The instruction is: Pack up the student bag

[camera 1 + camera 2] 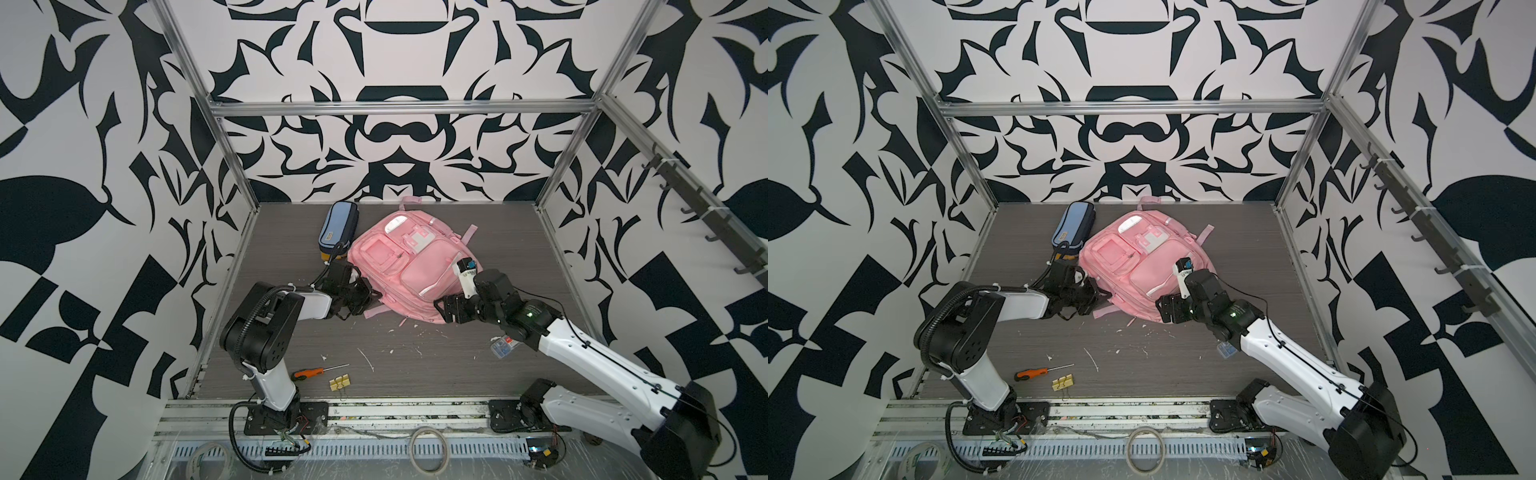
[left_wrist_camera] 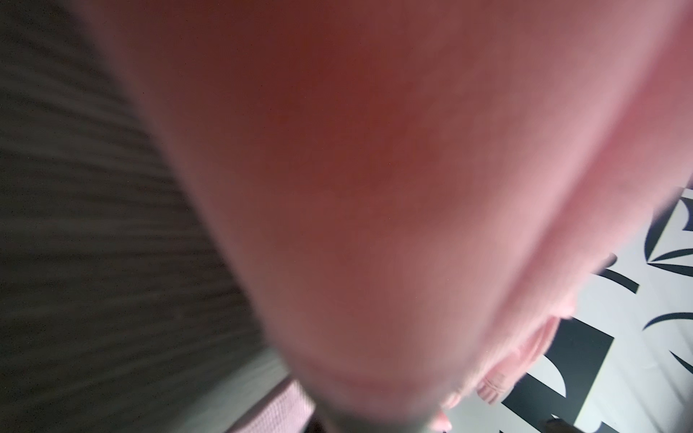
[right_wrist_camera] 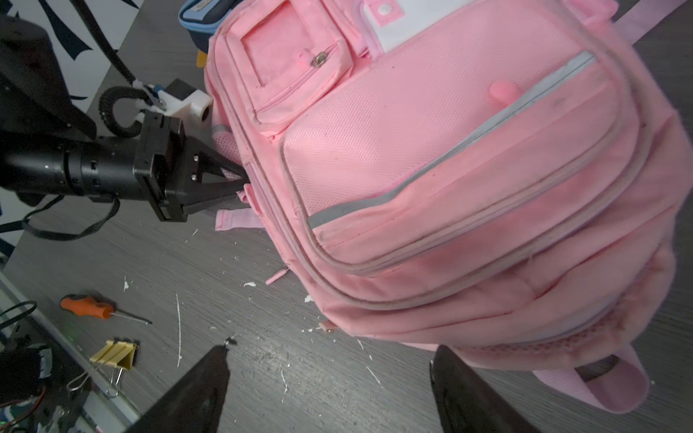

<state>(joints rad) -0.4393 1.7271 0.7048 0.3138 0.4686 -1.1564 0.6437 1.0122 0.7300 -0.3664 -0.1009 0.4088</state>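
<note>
Large soft pink fabric student bag [image 1: 415, 270] lies face-up mid grey wood-grain table [image 1: 436, 374], long axis running far-to-near; L gripper [image 3: 243, 179] pinched shut on its left side seam, R gripper [image 3: 330, 352] jaws wide & empty just off near-right corner, bag straight ahead of them.

Inspection from my remote station: the student bag [image 1: 415, 266] lies flat, front face up, on the grey table [image 1: 415, 374], in the far middle in both top views. It is soft pink fabric, worn and lightly soiled. Its top end, with a carry loop, points to the far wall. The bottom end points near and slightly right. The small front pocket [image 3: 285, 63] sits far left on the face and its zip is closed. The large front pocket [image 3: 431, 123] carries a pale grey stripe [image 3: 348, 208]. A pink strap [image 3: 618, 382] trails from the near edge onto the table. I cannot tell whether the main zip is open.
</note>
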